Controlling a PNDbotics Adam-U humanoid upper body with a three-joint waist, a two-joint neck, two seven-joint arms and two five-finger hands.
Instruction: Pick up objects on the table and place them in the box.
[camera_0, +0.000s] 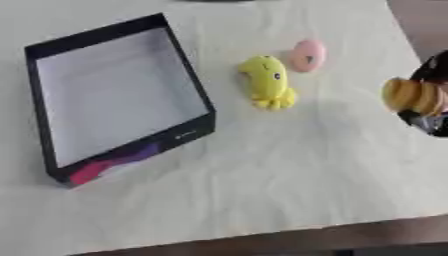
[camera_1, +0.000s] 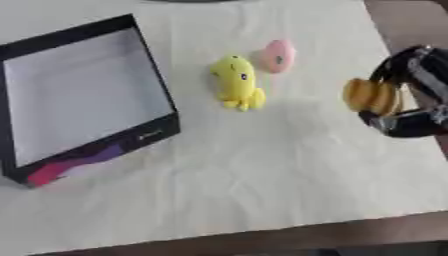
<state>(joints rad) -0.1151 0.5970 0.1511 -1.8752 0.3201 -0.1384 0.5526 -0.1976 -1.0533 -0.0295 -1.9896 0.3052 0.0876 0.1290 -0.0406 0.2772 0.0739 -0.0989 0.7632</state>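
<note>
Right hand (camera_1: 411, 100) at right edge, fingers curled round an orange object (camera_1: 371, 96), held above table (camera_1: 262, 175), yellow toy (camera_0: 267, 82) and pink toy (camera_0: 307, 55) upper centre, box (camera_0: 52, 165) left.

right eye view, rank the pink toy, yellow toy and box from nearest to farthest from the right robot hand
1. pink toy, up-left of the right robot hand, which grips an orange object
2. yellow toy, mid-table
3. box, far left
</note>
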